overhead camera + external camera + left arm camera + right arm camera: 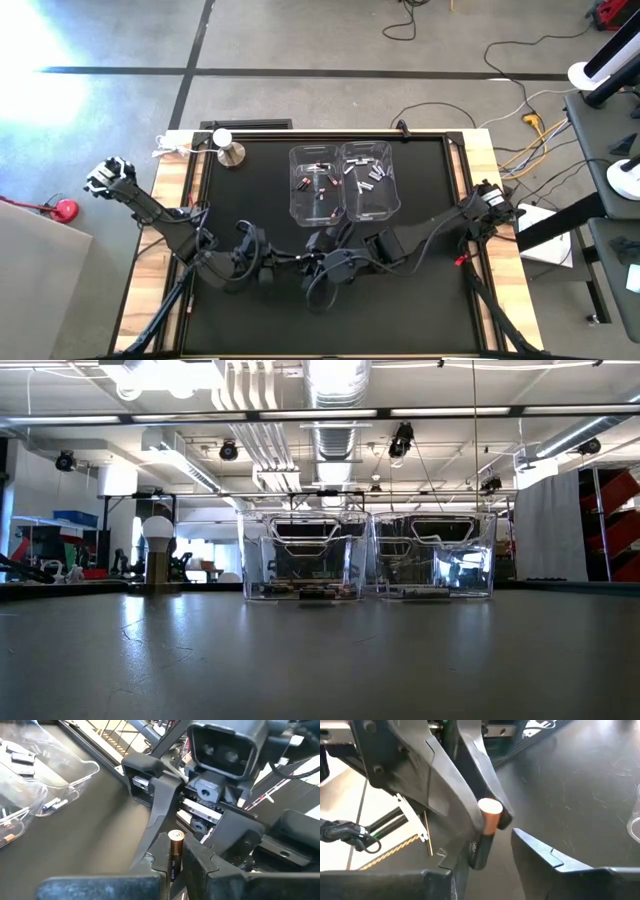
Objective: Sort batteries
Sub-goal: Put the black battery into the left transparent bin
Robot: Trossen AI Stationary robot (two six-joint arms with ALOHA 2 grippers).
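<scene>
My two grippers meet above the near middle of the black table (250, 200). My left gripper (175, 859) is shut on a battery (175, 851) with a copper end and a black body. My right gripper (497, 854) faces it, open, one finger on either side of that battery (486, 832). I cannot tell whether one of its fingers touches the black end. Two clear bins stand on the far half. The left bin (318, 190) holds copper-and-dark batteries (318, 182), and the right bin (370, 180) holds silver ones (368, 182). The low view shows no gripper. My left gripper pinches the battery's black body (173, 865) between its two fingers (200, 860). The copper end (176, 836) sticks up from between the fingertips. The battery stands upright across the fingers and is lifted clear of the table.
A white bulb on a metal stand (226, 148) is at the far left of the table. A small red bit (460, 260) lies by the right edge. Wooden borders frame the black surface, and cables run on the floor beyond the far edge.
</scene>
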